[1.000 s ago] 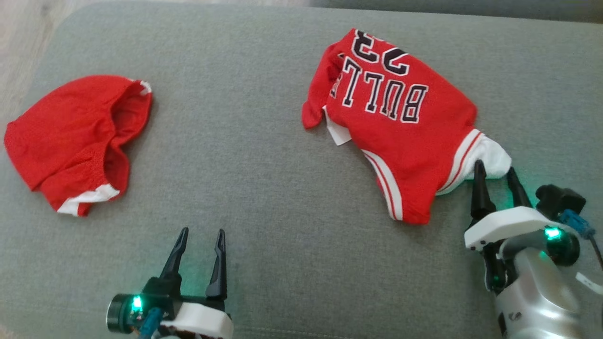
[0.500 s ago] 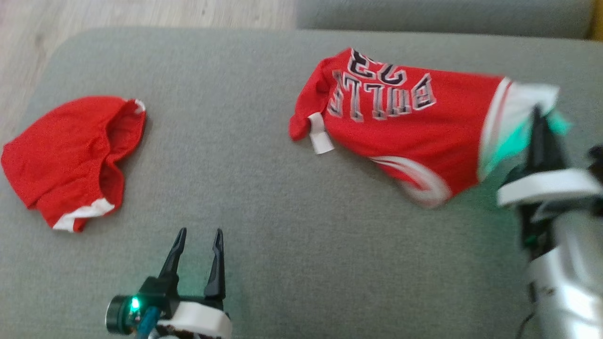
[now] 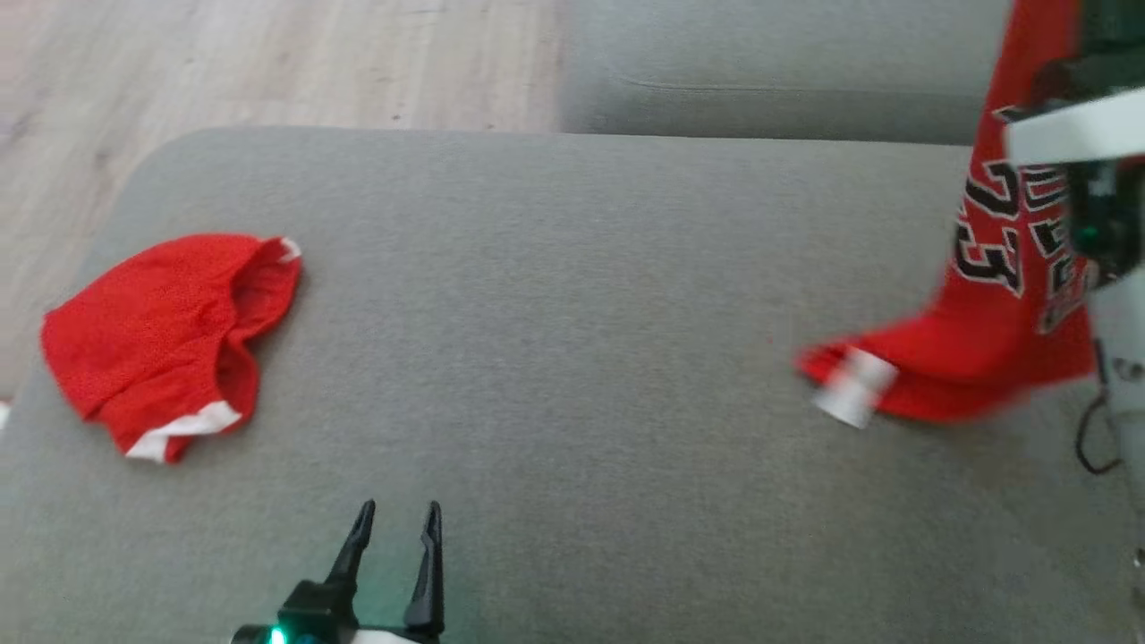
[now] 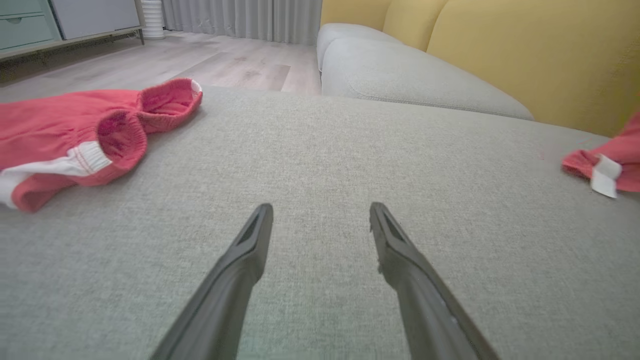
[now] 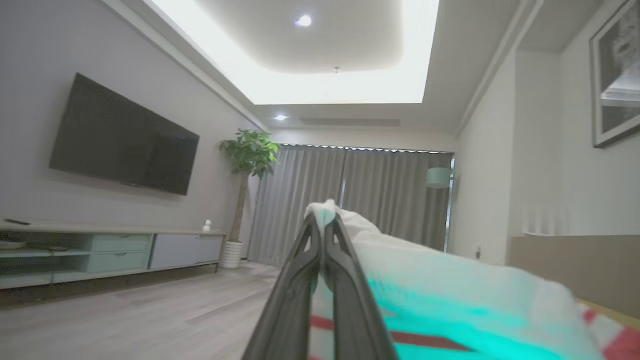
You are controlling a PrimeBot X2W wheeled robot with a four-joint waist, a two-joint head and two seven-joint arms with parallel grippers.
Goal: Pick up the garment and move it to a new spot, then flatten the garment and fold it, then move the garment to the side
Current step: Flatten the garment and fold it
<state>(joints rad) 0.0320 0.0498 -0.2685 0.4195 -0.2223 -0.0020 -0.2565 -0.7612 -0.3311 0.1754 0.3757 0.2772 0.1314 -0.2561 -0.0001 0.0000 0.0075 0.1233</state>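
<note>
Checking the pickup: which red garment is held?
The jersey numbered 23, hanging from the right gripper; the plain shorts lie on the cushion.

Even indoor light; jersey [image 3: 993,340] motion-blurred; ceiling cove [image 5: 340,92] glaring; wrist edges distorted.

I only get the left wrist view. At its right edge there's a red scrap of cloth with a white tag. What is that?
Observer: The low end of a red jersey; in the head view it hangs from high up, down to the grey cushion.
Operator: What holds it up?
Observer: The right gripper; the right wrist view shows its fingers shut on the jersey's white trim.
Operator: Any writing on it?
Observer: Yes, the head view shows a black number 23.
</note>
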